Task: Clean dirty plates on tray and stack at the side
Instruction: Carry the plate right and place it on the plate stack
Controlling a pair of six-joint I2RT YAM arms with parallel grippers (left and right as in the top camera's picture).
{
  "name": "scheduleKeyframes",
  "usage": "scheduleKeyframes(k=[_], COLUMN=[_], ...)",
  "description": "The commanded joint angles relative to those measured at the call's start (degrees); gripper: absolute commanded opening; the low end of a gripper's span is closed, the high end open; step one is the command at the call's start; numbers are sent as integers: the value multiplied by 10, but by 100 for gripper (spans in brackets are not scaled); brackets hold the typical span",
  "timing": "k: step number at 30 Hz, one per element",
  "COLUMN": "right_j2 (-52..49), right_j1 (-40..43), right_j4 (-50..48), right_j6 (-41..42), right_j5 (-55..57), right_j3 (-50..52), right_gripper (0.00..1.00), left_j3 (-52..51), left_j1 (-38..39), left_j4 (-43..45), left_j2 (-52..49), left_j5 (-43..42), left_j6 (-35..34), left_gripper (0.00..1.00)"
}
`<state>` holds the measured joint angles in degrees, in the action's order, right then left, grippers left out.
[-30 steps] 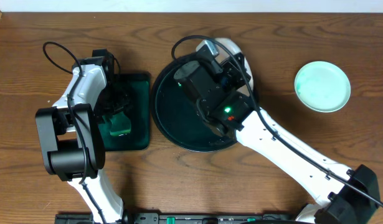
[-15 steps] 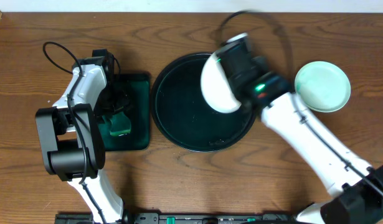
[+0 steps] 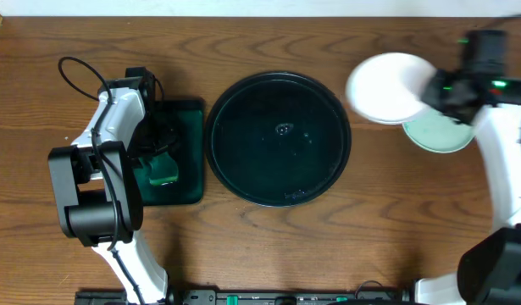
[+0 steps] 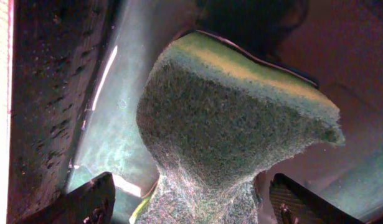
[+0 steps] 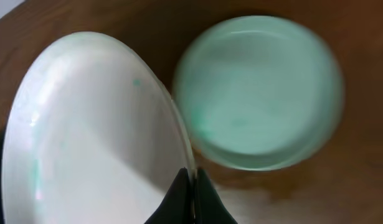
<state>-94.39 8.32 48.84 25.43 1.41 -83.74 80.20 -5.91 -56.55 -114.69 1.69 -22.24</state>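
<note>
Upper right: right tool [image 5: 192, 186] clamped on rim of 1 white plate [image 3: 387, 87], held tilted and overlapping the mint-green plate [image 3: 444, 137] on the counter [image 3: 40, 254], likely for stacking, off the round black tray [image 3: 277, 174] at centre; left tool [image 4: 191, 202] pinches green sponge [image 4: 228, 118] over dark green tray [image 3: 188, 114].

Left arm [image 3: 108, 127] folds by the worktop's [image 3: 31, 246] left edge, pincer [image 3: 162, 163] pointing down, clamped on a sponge [image 4: 228, 118]. Right arm [image 3: 501, 144] reaches the far right corner, pincer [image 5: 192, 186] pinching a plate's [image 5: 85, 143] rim.
</note>
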Motion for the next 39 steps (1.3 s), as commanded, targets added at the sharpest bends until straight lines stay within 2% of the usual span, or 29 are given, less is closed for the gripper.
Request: scheduleKeyframes(k=[1,10,21,22,23,26,27,28,31,39], right_j2=[-10,-92,-192,-195,-196,-195,-195,-194,-184,-63], right_j1=[71,177,181,180,179,179,179,178,178,126], right_j4=[13,19,-18,-22,-26,-39,-42,-42,-38,-20], right_j6=[16,15,13,11,6,-24,-30,-35,-48,-165], right_j5=[-18,-17,-25,-30,-35,-77,-91,-110,-161,-188], right_j3=[-4,-4,-4,-4,-4,-6,-8,-13,-27,-48], right_gripper=[1,1,2,5,14,57,66,80,91,91], left_j3=[-3,-3,-3,-3,-3,-3,-3,-3,-3,-3], left_j1=[-3,-3,-3,-3,-3,-3,-3,-3,-3,-3], left_j4=[-1,-1,-1,-1,-1,-1,-1,-1,-1,-1], left_j2=[-3,-3,-3,-3,-3,-3,-3,-3,-3,-3], left_j5=[5,5,5,5,5,5,5,5,5,5], left_j6=[1,1,1,1,1,1,1,1,1,1], left_gripper=[80,80,80,80,80,80,80,80,80,80])
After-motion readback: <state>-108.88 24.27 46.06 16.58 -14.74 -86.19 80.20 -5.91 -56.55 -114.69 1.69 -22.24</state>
